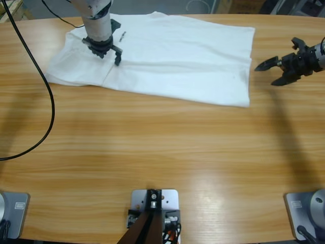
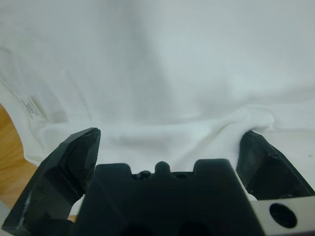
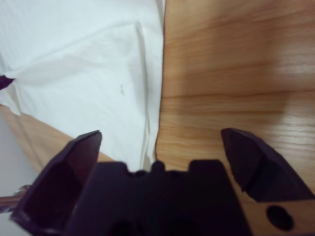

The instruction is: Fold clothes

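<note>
Both grippers stood open: the left gripper (image 1: 108, 55) sat down on the white T-shirt (image 1: 177, 56), the right gripper (image 1: 271, 72) just beyond its hem.

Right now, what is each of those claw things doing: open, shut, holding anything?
Left gripper: open, down on the T-shirt, gripping nothing.
Right gripper: open, empty, over the table beside the shirt's edge.

One white T-shirt (image 1: 172, 56), two arms, one black cable (image 1: 43, 81), one table (image 1: 152, 152).
</note>
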`<state>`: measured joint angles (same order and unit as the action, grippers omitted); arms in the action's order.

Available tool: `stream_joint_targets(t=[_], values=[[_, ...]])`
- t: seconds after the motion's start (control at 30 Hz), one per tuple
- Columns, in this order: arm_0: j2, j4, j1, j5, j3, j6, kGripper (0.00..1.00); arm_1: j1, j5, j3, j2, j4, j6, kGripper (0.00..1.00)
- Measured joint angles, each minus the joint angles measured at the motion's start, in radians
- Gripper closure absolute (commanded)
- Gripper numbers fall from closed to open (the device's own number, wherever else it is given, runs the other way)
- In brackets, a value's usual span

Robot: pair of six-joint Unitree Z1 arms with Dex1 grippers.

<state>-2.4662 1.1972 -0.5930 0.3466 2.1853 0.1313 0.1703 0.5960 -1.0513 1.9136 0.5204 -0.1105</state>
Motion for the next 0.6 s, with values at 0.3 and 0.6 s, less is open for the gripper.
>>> stream_joint_targets(t=[0.3, 0.6], values=[[-0.011, 0.060, 0.007, 0.000, 0.059, 0.023, 0.000, 0.000, 0.003, -0.009, 0.015, 0.000, 0.007, 0.000], [0.104, 0.067, 0.009, -0.116, 0.020, 0.029, 0.000, 0.000, 0.097, 0.015, -0.018, 0.000, 0.085, 0.000]])
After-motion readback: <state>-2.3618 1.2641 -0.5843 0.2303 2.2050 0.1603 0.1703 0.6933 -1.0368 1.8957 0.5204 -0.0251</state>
